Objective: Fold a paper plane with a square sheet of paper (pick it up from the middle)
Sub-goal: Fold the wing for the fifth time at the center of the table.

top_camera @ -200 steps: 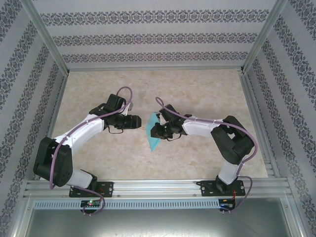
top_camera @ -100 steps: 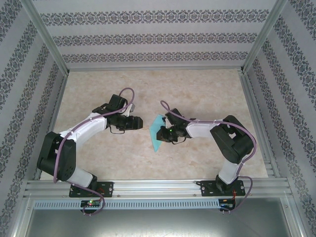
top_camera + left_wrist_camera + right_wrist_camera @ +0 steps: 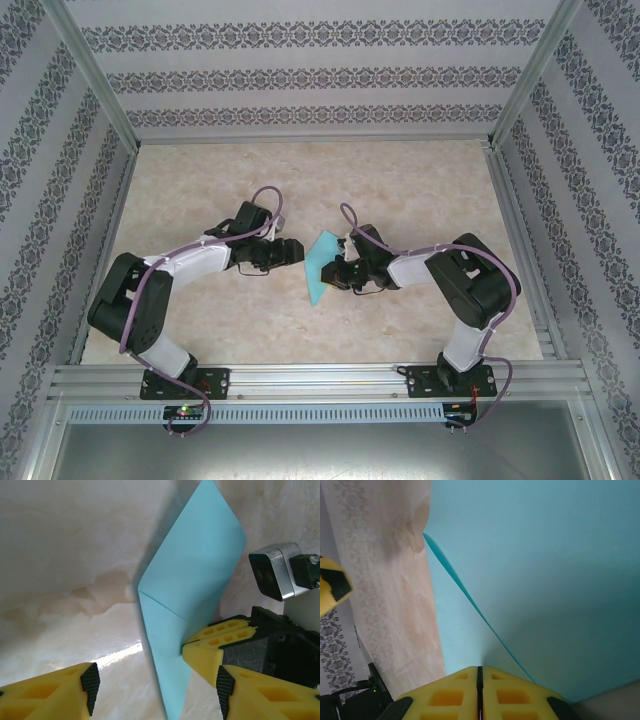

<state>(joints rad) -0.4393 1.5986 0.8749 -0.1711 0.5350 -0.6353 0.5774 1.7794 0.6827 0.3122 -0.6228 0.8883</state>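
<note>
Turquoise folded paper plane (image 3: 321, 266), pointed and dart-like with one crease across it, sits mid-worktop between the two arms. It is roughly flat, not up on edge; can't tell if its near tip touches the surface. Long axis runs roughly far-to-near, leaning a bit left toward the near end. Pointed end is nearer the arm bases, blunt end away.

Right claw (image 3: 343, 272) is clamped on it, jaws pressed together over the right-hand edge about halfway along. In the right wrist view the yellow fingers (image 3: 455, 697) meet with no gap and the sheet spreads out from them.

Left claw (image 3: 292, 251) is apart, jaws wide, holding nothing. It is just beside the plane on its left and aimed at it. In the left wrist view the plane's face lies straight ahead. Its pointed end falls between the two black pads (image 3: 90, 681), closer to the right-hand one.

Key relation: the plane lies to the right of the free claw, with its long axis crossing that claw's line of approach. Judgement: the left claw looks set to close on the free left edge or the crease, and should do so without knocking the sheet out of the right claw's pinch. Marbled beige worktop (image 3: 400, 180) lies underneath.
</note>
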